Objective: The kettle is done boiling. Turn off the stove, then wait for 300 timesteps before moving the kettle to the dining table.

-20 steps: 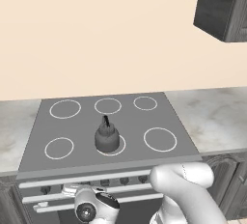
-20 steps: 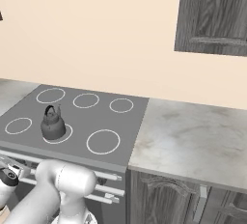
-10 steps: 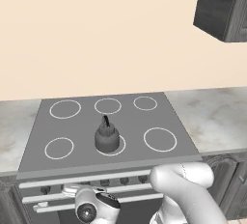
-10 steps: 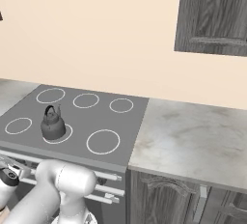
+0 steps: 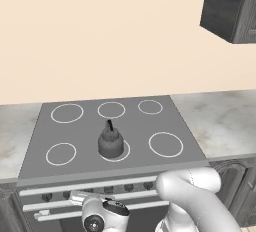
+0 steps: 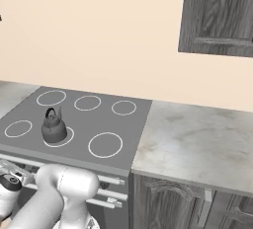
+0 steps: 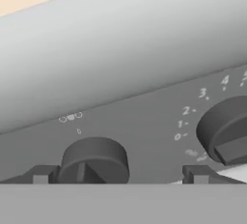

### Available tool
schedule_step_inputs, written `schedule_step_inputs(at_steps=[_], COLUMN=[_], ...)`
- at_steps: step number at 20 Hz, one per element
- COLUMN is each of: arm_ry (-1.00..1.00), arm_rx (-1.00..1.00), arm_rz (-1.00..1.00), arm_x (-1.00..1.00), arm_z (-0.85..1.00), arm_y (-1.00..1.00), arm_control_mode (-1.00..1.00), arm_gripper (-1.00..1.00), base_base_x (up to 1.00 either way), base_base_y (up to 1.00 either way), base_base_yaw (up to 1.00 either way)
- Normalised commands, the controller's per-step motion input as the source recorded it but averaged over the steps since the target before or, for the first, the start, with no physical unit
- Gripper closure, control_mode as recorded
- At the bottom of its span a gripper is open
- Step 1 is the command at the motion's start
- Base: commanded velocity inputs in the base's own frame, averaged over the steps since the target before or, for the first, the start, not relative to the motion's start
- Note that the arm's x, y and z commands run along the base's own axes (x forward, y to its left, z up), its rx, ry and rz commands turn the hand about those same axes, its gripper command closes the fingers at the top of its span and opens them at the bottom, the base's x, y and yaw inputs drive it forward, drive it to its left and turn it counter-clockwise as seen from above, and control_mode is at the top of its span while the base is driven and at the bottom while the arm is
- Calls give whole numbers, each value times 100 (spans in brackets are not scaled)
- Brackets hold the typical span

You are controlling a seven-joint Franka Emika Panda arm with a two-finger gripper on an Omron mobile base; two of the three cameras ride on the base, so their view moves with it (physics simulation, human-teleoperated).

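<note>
The kettle [image 5: 110, 142] stood upright on the stove [image 5: 85, 131], on the front middle burner ring, slightly off that ring's centre toward the left. Its thin black handle [image 6: 51, 114] arched above the rounded body. Its lid was shut; contents could not be determined. All six burner rings appeared white; none glowed.

The claw [image 7: 116, 175] was low at the stove's front panel, below the cooktop edge. Its two dark fingertips [image 7: 41, 175] stood well apart, released, one on each side of a dark knob [image 7: 94, 161] and not gripping it. A second knob [image 7: 226, 130] sat further right in the hand view, with numerals printed beside it on the grey panel. Above the knobs ran the pale rounded edge of the stove front.

Marble counter [image 6: 197, 144] lay on the right of the stove. A dark wall cabinet [image 6: 217, 13] hung above that counter.
</note>
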Motion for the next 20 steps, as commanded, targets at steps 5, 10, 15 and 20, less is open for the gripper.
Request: schedule_step_inputs(at_steps=[5,10,15,20], arm_ry=[-5,0,1,0], arm_rx=[2,0,0,0], arm_rz=[0,1,0,0], arm_x=[-26,-4,-1,-21], arm_z=[0,0,0,5], arm_y=[16,6,3,0], arm_control_mode=[-100,-100,-100,-100], arm_gripper=[-100,-100,-100,-100], base_base_x=[0,0,0,0], base_base_y=[0,0,0,0], base_base_yaw=[0,0,0,0])
